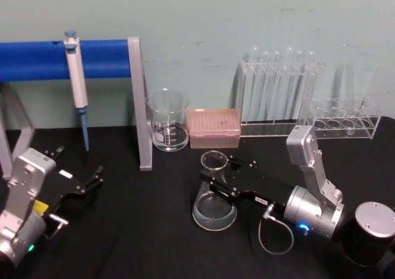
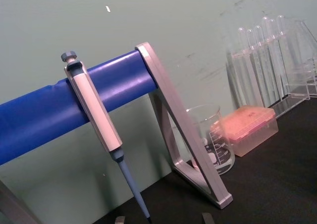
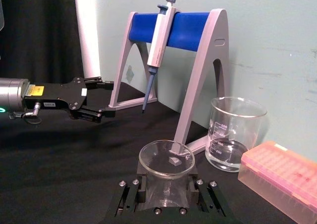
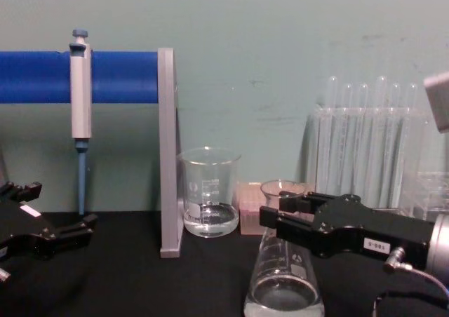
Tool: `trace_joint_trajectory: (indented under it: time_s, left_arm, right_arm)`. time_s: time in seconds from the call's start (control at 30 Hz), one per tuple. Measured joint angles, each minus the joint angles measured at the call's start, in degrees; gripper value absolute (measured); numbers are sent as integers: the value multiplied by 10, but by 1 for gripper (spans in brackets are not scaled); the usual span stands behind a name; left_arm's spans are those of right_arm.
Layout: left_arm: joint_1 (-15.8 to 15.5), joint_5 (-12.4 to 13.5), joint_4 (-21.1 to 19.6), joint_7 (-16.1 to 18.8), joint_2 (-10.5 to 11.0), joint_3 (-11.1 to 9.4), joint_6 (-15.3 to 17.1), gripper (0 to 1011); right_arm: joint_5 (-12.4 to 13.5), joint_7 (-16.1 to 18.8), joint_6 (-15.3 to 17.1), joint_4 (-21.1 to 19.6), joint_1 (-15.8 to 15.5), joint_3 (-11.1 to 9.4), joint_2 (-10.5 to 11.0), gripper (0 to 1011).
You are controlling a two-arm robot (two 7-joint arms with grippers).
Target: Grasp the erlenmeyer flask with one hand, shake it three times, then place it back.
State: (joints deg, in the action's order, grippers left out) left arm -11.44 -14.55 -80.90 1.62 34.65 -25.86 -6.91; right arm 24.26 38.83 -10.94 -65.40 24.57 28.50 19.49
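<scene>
Near worktop's front edge, right of middle — erlenmeyer flask (image 1: 214, 199) upright on black worktop (image 1: 142, 229), little liquid in base. Right gripper (image 1: 217, 175) reaches in from right, jaws clamped on flask neck just under flared rim. Left gripper (image 1: 79, 171) parked near left edge, fingers apart, well clear of flask. Beaker (image 1: 167, 120), pink tip box (image 1: 213, 128), pipette stand (image 1: 137, 100) line back edge — open room between them and flask.
</scene>
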Motion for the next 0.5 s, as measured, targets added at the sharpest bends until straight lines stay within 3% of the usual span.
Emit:
trace_joint_trajectory:
  time_s: [0.5]
  left_arm:
    - [0,0,0,0,0,0,0,1001]
  right_arm:
    - [-6,-8,1,0,0,1,0,465]
